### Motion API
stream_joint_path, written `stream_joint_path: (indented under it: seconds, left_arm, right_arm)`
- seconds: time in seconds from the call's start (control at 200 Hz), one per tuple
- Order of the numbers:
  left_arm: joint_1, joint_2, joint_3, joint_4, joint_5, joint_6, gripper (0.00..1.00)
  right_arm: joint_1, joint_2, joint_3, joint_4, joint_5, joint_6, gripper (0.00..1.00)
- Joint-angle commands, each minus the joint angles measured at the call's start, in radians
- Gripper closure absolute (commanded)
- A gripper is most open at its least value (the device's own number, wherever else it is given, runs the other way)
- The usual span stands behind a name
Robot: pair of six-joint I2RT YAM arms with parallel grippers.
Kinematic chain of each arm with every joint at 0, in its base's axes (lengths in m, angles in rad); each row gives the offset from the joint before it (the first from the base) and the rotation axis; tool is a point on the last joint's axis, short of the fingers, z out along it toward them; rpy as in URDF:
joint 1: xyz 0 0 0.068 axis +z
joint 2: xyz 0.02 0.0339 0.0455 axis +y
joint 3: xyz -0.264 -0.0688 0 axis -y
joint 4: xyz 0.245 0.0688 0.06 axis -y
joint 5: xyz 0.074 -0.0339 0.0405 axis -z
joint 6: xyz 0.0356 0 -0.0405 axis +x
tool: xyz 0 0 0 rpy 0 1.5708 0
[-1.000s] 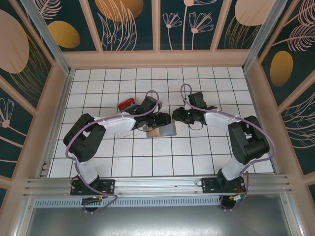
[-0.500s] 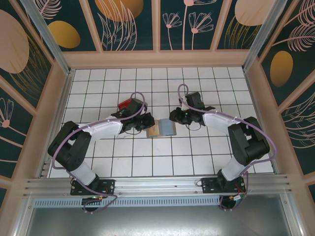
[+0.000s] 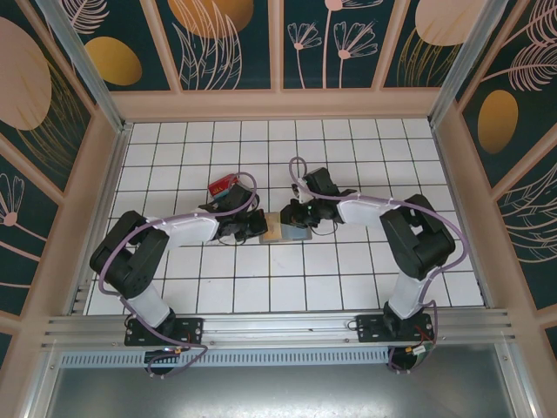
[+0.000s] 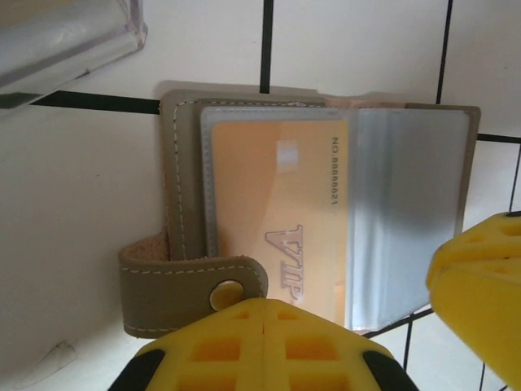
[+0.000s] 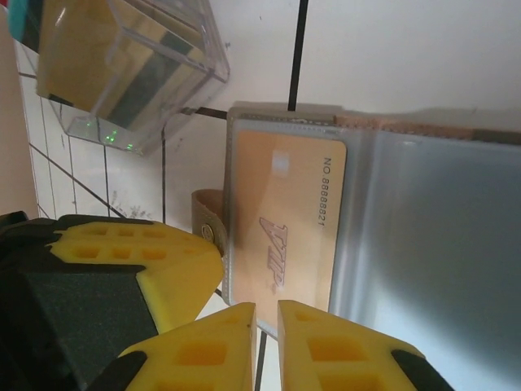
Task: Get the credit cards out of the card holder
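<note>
From above, the left arm reaches in from the holder's left. Beyond it, up and left of the holder (image 3: 292,232), sits a red item (image 3: 224,185). The wrist cameras show a clear box (image 5: 130,73) on that same side, close to the holder.

The left gripper (image 4: 264,346) is closed, its yellow fingers meeting in a thin seam. It rests at the holder's left edge, over the tab (image 4: 179,285) with its snap. I cannot tell whether it pinches anything there.

The holder lies open and flat on the white tiles (image 3: 348,270), between the two grippers. Its left panel has an orange card (image 4: 273,212) marked VIP inside a clear sleeve, not out yet. The right panel's sleeve looks grey and cloudy.

The right gripper (image 5: 267,350) comes at the holder from its right and far side. Its fingers are almost together, with only a narrow slit between, at the card's edge. I cannot tell whether they hold the sleeve or the card.
</note>
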Motion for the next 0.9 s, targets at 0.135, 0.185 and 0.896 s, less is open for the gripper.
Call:
stream_joint_path:
  seconds: [0.135,0.185,0.896]
  left_arm:
    - [-0.005,0.012,-0.032,-0.036,-0.025,0.021,0.97]
    - [-0.005,0.01,-0.033,-0.038,-0.027,0.021,0.97]
    - [-0.004,0.054,-0.034,-0.008,0.002,0.005,0.97]
  right_arm:
    - [0.009,0.038,0.045,-0.035,-0.02,-0.016,0.81]
    - [0.009,0.049,0.047,-0.042,-0.017,-0.016,0.8]
    - [0.017,0.123,0.053,-0.045,-0.028,-0.025,0.84]
